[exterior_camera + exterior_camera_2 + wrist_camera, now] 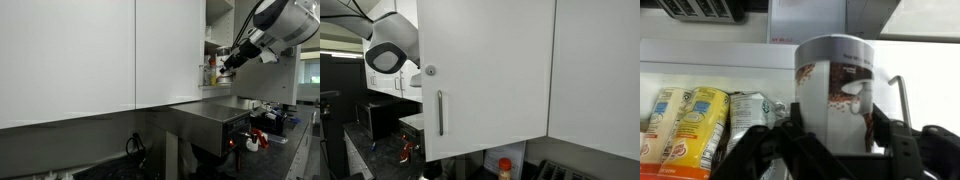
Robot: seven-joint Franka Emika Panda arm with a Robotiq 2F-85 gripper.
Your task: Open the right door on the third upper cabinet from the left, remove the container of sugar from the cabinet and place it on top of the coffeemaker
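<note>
Whitish and cylindrical, the container of sugar (835, 90) is seen clamped in the claw (837, 138), with black fingers (767, 143) pressed to its sides and the jaws stopped partway open. It is held at the mouth of the third upper cabinet (212, 42), above the coffeemaker (208, 118). Yellow containers (685, 125) are glimpsed on the shelf alongside, and the right door (485, 75) is swung wide.

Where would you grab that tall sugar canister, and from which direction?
Around the mid-body of the container of sugar, jaws level, coming straight in from the open front: it stands upright, a cylinder, with yellow containers beside it.
</note>
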